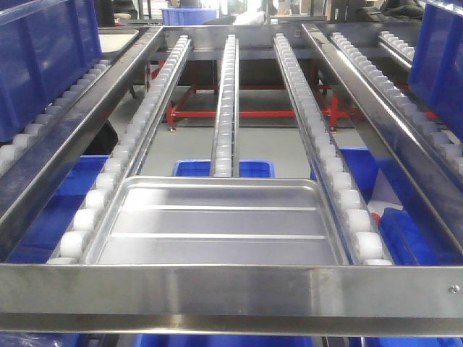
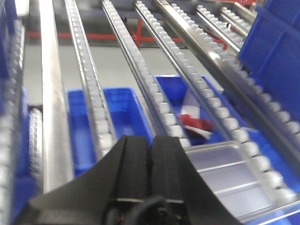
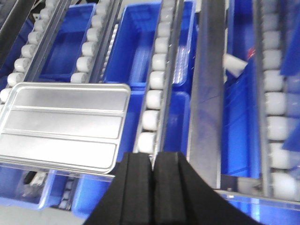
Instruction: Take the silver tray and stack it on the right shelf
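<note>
tray (image 1: 217, 224) | flat on rollers (image 1: 224, 94), 6 o'clock end, touching bar (image 1: 231, 289) | left gripper (image 2: 151, 140), right gripper (image 3: 152, 157): both pressed together, empty | risk: a nudge likely skates tray toward 12 o'clock; slick rim may slip

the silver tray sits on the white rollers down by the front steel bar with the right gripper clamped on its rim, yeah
Only the grip is wrong. The right wrist view shows the right gripper shut on nothing, clear of the silver tray. The tray does sit on the white rollers by the front steel bar.
</note>
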`<control>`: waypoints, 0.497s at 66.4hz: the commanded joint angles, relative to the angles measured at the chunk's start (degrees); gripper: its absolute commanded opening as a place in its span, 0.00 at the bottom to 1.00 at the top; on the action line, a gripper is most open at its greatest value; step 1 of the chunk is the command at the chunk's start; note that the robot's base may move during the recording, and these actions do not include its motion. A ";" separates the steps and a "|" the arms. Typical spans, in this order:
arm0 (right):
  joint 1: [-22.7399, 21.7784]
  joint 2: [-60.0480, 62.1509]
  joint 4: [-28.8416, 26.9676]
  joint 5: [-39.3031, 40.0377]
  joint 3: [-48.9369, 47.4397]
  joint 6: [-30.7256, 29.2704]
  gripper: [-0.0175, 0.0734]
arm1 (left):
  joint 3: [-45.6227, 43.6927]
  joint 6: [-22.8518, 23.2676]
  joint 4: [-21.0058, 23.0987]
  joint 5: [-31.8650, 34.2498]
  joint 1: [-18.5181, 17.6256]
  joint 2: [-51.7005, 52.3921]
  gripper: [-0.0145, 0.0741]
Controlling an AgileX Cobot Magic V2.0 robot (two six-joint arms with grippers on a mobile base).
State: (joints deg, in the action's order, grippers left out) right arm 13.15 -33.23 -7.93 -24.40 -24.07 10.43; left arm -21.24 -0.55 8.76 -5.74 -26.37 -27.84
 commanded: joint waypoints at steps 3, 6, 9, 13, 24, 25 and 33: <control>1.01 -5.87 -0.97 6.12 -2.51 -0.59 0.25 | -1.87 -0.20 8.62 4.73 -0.43 -3.37 0.05; 1.99 -9.80 -0.97 5.24 -3.32 -0.59 0.25 | -2.12 -0.20 8.62 4.04 -0.68 -5.24 0.05; 2.82 -12.78 -0.97 3.81 -4.38 -0.59 0.26 | -2.88 -0.20 8.62 2.53 -0.68 -7.22 0.05; 3.67 -17.35 -0.91 1.65 -6.29 -0.59 0.26 | -4.88 -0.20 7.36 -1.79 -0.68 -10.56 0.06; 3.73 -27.68 -0.61 1.41 -10.97 1.31 0.26 | -10.99 -0.20 3.60 -11.04 -0.68 -22.90 0.06; 3.73 -28.58 -0.61 1.36 -11.32 1.88 0.26 | -11.40 -0.20 3.60 -11.36 -0.68 -23.86 0.06; 3.73 -34.33 1.40 0.29 -14.80 7.14 0.26 | -16.72 3.52 3.60 -12.89 -0.68 -34.75 0.06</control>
State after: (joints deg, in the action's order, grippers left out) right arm 16.68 -65.96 -7.99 -26.16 -35.49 14.67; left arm -33.41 0.96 12.10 -20.96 -26.49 -58.26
